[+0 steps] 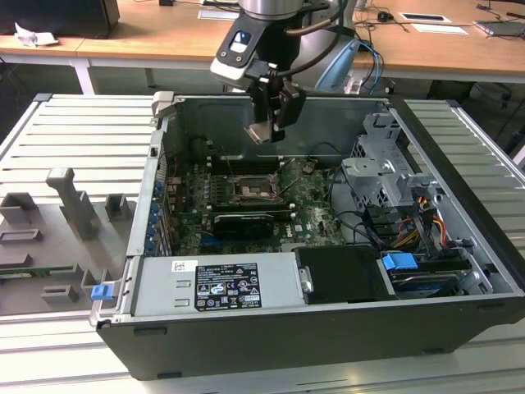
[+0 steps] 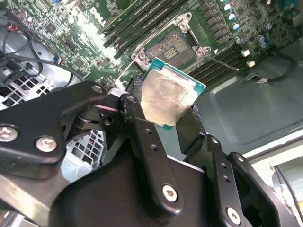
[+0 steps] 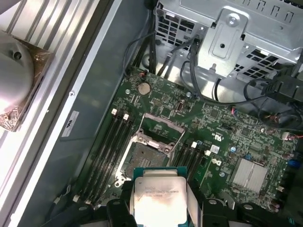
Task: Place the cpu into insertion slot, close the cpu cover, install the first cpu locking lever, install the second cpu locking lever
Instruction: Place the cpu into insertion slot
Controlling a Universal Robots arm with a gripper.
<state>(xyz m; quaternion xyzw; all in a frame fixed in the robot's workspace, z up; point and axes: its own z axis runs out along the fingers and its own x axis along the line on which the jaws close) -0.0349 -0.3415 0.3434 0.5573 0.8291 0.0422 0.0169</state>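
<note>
The gripper point(image 2: 163, 112) is closed on two opposite edges of the cpu point(image 2: 168, 94), holding it above the insertion slot point(image 1: 250, 190) in the middle of the motherboard point(image 1: 313, 205). The cpu cover point(image 3: 161, 124) stands open, probably so that the cpu can enter.

From my station, the exterior view shows a ribbed grey metal table point(image 1: 74, 131) running across the middle, its slats reaching out to nine and three o'clock. Grey block fixtures point(image 1: 74, 205) stand on it at nine o'clock. Behind it, from eleven to one o'clock, I see pale wooden desks point(image 1: 148, 33) on white legs point(image 1: 84, 75), with white papers point(image 1: 435, 18) at one o'clock. The light is even and soft.
</note>
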